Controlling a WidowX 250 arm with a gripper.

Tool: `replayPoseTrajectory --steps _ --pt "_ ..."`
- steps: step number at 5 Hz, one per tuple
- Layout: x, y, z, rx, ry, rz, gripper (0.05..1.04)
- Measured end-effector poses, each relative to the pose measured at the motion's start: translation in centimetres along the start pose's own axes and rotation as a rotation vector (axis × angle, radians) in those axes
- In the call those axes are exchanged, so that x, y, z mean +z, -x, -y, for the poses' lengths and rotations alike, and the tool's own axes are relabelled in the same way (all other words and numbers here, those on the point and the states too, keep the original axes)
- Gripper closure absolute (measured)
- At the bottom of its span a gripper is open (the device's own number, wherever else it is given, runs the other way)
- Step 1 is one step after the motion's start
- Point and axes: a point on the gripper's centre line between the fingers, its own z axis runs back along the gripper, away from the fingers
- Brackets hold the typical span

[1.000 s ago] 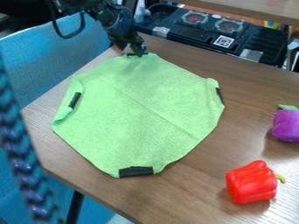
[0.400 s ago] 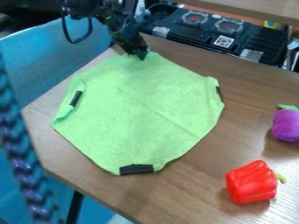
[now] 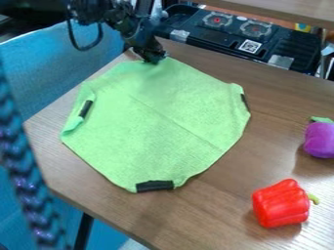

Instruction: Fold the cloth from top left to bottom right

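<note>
The gripper [image 3: 155,58] is at the top corner of the green cloth [image 3: 156,122], shut on its edge and covering the dark strip there. Spread nearly flat on the wooden table, the cloth has a faint crease running from upper left to lower right. Its left edge curls inward beside a black strip. Two more black strips mark the bottom and right corners.
A red toy pepper [image 3: 281,203] lies at the lower right, and a purple toy eggplant [image 3: 319,139] at the right edge. Behind the table [image 3: 274,146] stands a black toy stove [image 3: 241,36]. A blue chair [image 3: 65,58] borders the left side.
The gripper moved down and right onto the cloth's top corner, then slightly back up. The cloth's bottom corner has shifted a little upward and right.
</note>
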Motion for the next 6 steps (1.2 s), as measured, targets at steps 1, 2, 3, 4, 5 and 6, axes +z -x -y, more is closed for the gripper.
replayPoseTrajectory --steps 1,2,3,4,5,6 --pt "1.7 0.9 0.4 -0.005 0.009 0.015 1.019" --pt "3.8 1.4 1.4 -0.020 0.041 0.056 1.031" --pt "6.5 0.9 2.4 -0.057 0.059 0.106 1.031" --pt "8.4 2.0 4.0 -0.110 0.074 0.138 1.031" --pt "10.3 2.9 5.7 -0.160 0.074 0.173 1.031" --pt "12.0 4.6 8.5 -0.238 0.097 0.184 1.031"
